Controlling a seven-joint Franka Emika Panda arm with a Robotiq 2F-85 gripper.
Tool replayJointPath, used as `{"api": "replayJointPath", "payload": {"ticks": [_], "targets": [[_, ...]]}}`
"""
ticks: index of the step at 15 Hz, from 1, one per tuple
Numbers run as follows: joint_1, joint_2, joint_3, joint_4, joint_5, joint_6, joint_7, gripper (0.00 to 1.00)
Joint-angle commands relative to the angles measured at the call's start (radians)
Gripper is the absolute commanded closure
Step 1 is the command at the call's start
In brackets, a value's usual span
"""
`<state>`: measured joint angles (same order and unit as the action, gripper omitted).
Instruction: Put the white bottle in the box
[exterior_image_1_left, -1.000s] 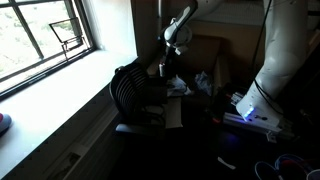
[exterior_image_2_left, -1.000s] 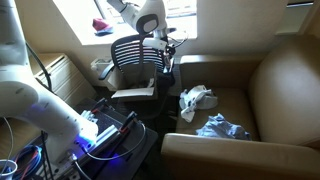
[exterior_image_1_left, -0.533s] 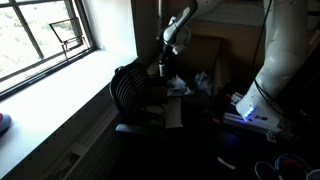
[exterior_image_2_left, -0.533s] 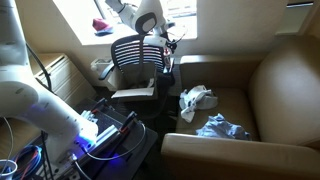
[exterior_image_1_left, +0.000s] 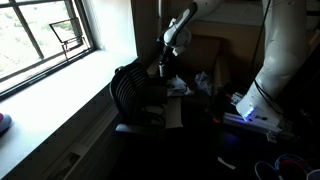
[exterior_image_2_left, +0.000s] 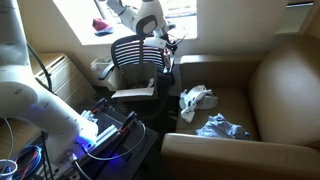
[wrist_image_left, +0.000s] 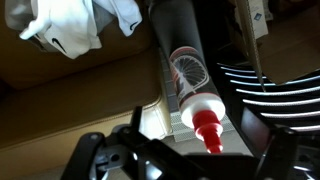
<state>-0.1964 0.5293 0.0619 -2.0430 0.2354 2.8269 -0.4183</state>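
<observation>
My gripper (wrist_image_left: 190, 158) hung with its fingers spread wide, holding nothing. In the wrist view the white bottle (wrist_image_left: 197, 100) stood just ahead of it, red nozzle pointing towards the camera, in line with the space between the two fingers and with neither finger closed on it. Room was tight: the bottle sat in a narrow dark gap, with the lit ribs of the black office chair's back (wrist_image_left: 262, 88) close on one side and the edge of the brown armchair (wrist_image_left: 80, 100) on the other. A crumpled white cloth (wrist_image_left: 70, 25) lay on the armchair, well apart from the bottle. In an exterior view my arm (exterior_image_2_left: 148, 18) reached down beside the office chair's back, and the bottle there was just below the fingers. Against the frames half a second before, I saw no shift in arm, office chair or cloth
</observation>
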Motion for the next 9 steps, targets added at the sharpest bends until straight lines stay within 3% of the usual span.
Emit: {"api": "replayJointPath", "payload": {"ticks": [1, 3, 9], "targets": [[-0.025, 0.003, 0.024, -0.001, -0.036, 0.003, 0.028, 0.0], [-0.027, 0.007, 0.032, 0.0, -0.041, 0.053, 0.03, 0.0], [-0.021, 0.003, 0.03, 0.002, -0.069, 0.031, 0.057, 0.0]]}}
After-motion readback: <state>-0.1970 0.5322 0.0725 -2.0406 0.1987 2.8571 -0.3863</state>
